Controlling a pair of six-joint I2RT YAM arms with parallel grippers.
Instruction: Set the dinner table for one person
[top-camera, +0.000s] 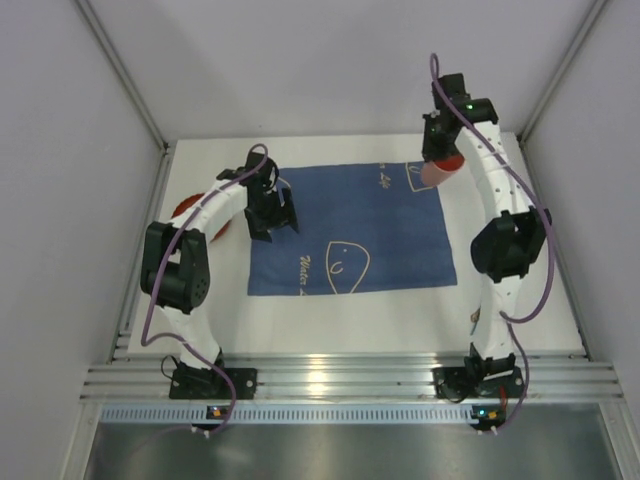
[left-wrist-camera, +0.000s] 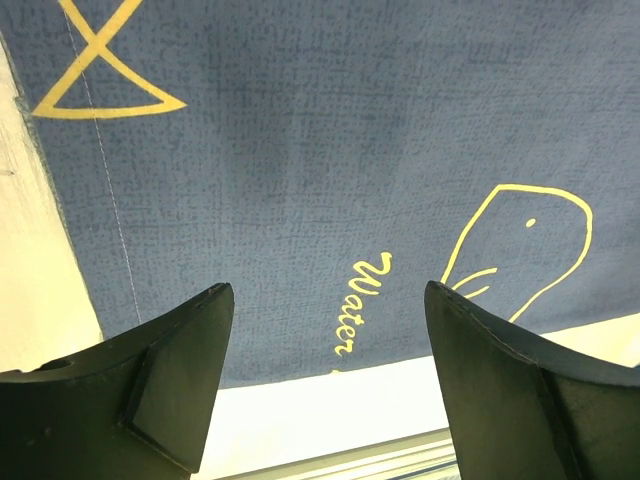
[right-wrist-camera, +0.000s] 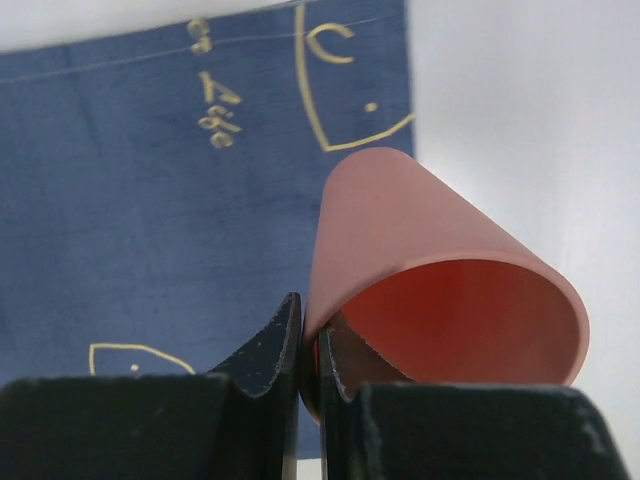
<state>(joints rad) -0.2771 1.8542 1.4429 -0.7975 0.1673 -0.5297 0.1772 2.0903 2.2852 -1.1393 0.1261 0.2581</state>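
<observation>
A pink cup (top-camera: 441, 172) hangs tilted at the far right corner of the blue mat (top-camera: 350, 225). My right gripper (top-camera: 437, 150) is shut on its rim. In the right wrist view one finger is outside the cup (right-wrist-camera: 430, 250) and the other inside, with the wall pinched at the gripper (right-wrist-camera: 311, 322). My left gripper (top-camera: 272, 215) hovers over the mat's left part, open and with nothing in it. The left wrist view shows its fingers (left-wrist-camera: 330, 300) wide apart above the mat (left-wrist-camera: 300, 150) and the white dinner table (left-wrist-camera: 300, 410). The dinner table (top-camera: 400, 320) lies under everything.
A red round thing (top-camera: 188, 208) lies on the table left of the mat, mostly hidden behind my left arm. A ribbed aluminium rail (top-camera: 340, 380) runs along the near edge, where both arm bases stand. Grey walls close in the table on three sides.
</observation>
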